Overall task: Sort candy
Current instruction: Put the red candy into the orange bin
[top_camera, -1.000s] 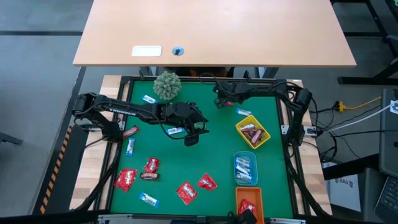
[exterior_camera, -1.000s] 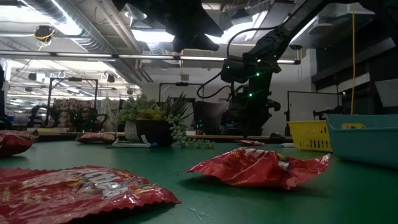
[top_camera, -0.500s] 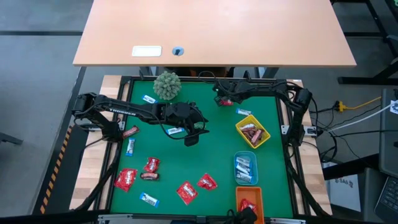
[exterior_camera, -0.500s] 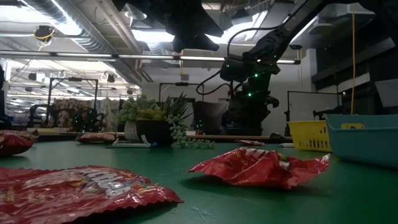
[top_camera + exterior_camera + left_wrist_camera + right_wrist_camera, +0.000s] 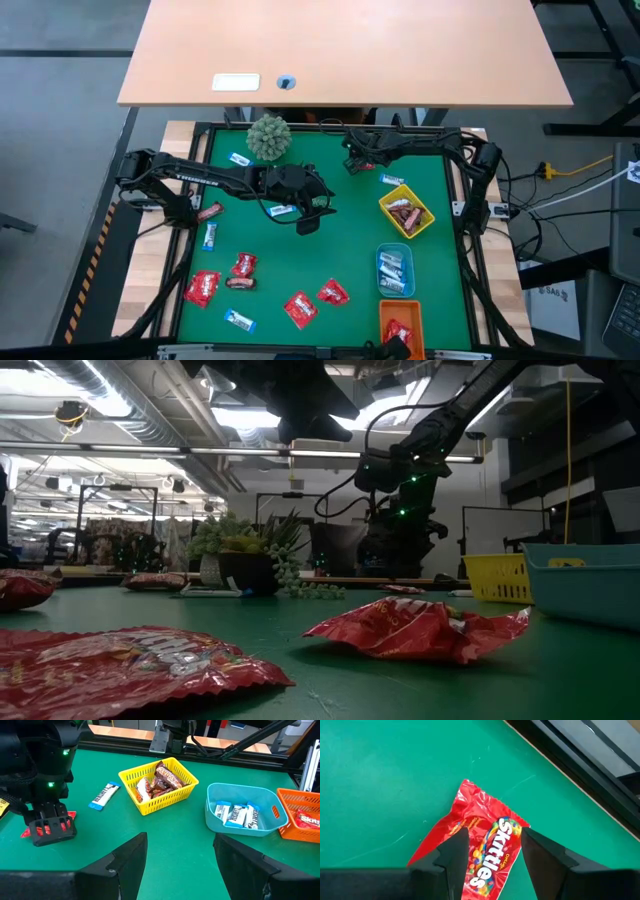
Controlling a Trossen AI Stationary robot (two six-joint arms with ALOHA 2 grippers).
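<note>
green mat; loose candy counted from the high view.

red packets: four loose on the near half; a fifth, a skittles packet, lies at the far side between the right gripper's fingers, flat on the mat.

blue-and-white wrappers: five loose.

brown bars: two loose, one just beside a red packet.

trays: three in a row down the right side; yellow tray with brown bars, count unclear; blue tray with blue-and-white wrappers, about four in the left wrist view; orange tray with at least one red packet.

plants: one at the far edge in the high view; the low view shows a cluster of greenery there.

left gripper: mid-mat, fingers spread wide, nothing between them.

right gripper: low at the far side, fingers part-open astride the skittles packet; whether they press it i cannot tell.
</note>
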